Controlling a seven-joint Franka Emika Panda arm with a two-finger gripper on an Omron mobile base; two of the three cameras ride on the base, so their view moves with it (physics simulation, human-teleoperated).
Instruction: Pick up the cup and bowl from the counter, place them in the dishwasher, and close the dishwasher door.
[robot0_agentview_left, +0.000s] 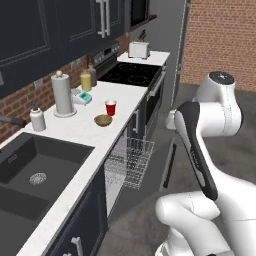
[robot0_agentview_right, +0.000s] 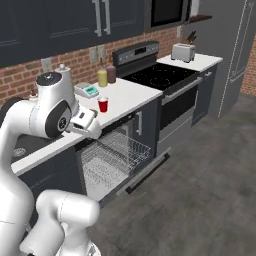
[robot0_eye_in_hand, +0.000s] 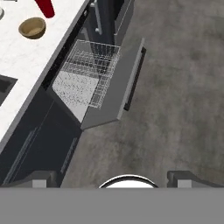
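Presently, items in descending size.

Surface (robot0_agentview_left: 75, 131): long white speckled worktop; carries both the cup and the bowl near its front edge, between the black sink (robot0_agentview_left: 35, 165) and the stove (robot0_agentview_left: 131, 74).

Dishwasher (robot0_agentview_right: 107, 162): set under the surface, just below the two pieces. Dishwasher door (robot0_eye_in_hand: 124, 85) lies folded down, flat and rigid; judged best pushed up from its far edge. White wire rack (robot0_agentview_left: 131, 159) stands drawn out over it, open-meshed, so small pieces likely need setting down squarely.

Cup (robot0_agentview_left: 110, 107): small red tumbler, upright, just beside the bowl and slightly behind it. Judged light, stiff, smooth-walled and tapering downward, so prone to slipping; a hold across the upper wall, near the rim, looks safest.

Bowl (robot0_agentview_left: 103, 120): shallow, tan, wood-like, upright near the surface edge. Judged light and hard, not fragile; too low for a side hold, so one finger inside the rim and one outside seems the fitting grip.

Gripper (robot0_eye_in_hand: 111, 177): jaws spread wide and holding nothing, looking down at the floor beside the door, well apart from both pieces.
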